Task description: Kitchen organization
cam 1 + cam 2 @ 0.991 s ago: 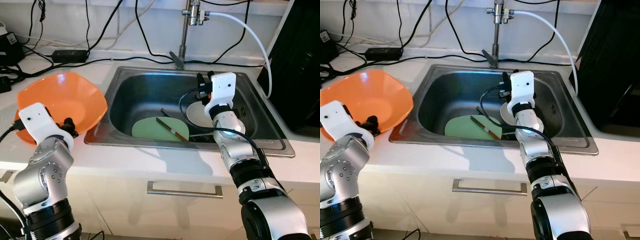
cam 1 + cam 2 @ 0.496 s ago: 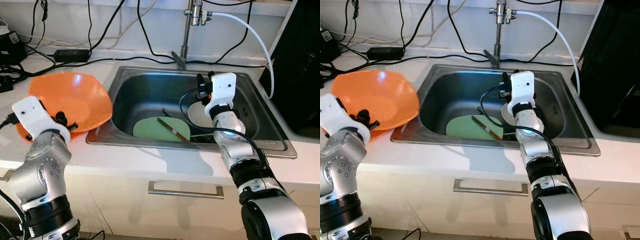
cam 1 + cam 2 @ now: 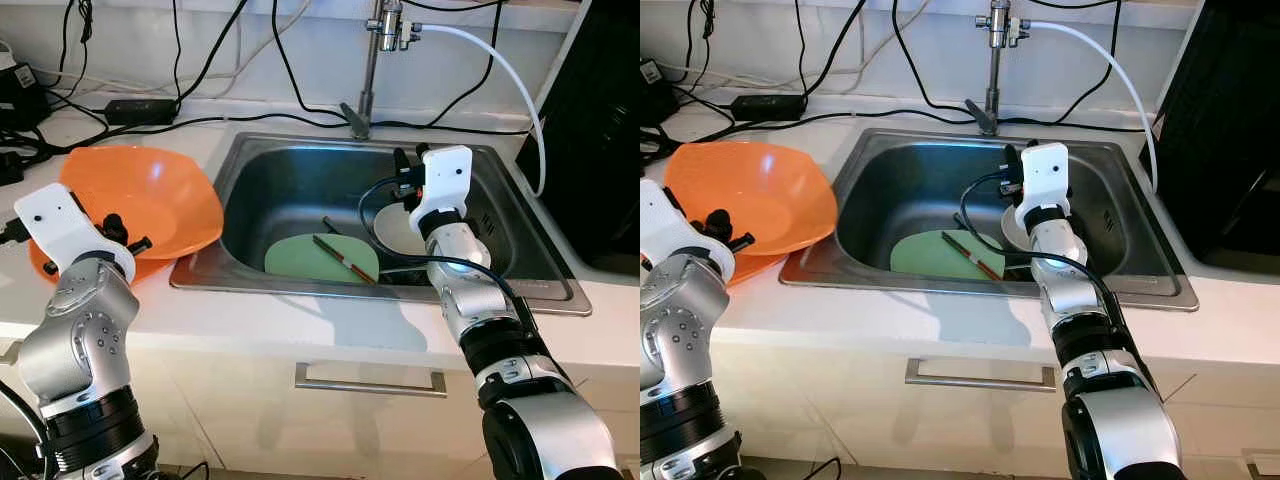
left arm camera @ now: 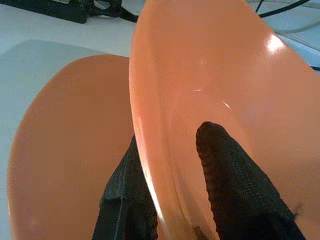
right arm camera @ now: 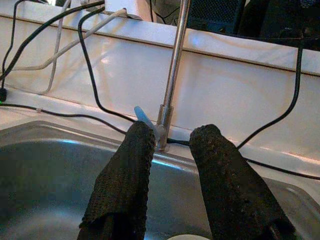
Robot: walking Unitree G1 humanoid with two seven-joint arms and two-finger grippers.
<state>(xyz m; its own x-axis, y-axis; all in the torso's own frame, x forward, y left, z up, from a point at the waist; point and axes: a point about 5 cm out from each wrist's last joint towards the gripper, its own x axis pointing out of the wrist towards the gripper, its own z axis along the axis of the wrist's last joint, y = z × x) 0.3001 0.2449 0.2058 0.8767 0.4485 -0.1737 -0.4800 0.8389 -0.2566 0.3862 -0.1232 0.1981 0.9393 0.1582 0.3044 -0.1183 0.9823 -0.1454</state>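
Note:
An orange bowl (image 3: 150, 195) tilts on the counter left of the sink, held over a second orange dish (image 4: 65, 150). My left gripper (image 3: 120, 232) is shut on the bowl's near rim, one finger inside and one outside, as the left wrist view shows (image 4: 170, 137). My right gripper (image 3: 403, 172) hovers over the right side of the sink (image 3: 300, 290), open with nothing between its fingers (image 5: 125, 170). In the basin lie a green plate (image 3: 310, 262), a pair of reddish chopsticks (image 3: 343, 258) across it, and a white dish (image 3: 395, 232).
The faucet (image 3: 372, 60) stands behind the sink with a white hose (image 3: 500, 70) arching right. Black cables and a power adapter (image 3: 140, 108) lie on the back counter. A black appliance (image 3: 590, 120) stands at the right. A drawer handle (image 3: 370, 380) is below.
The orange bowl has been raised slightly off the dish beneath it. My left wrist has risen slightly. The right arm has not moved.

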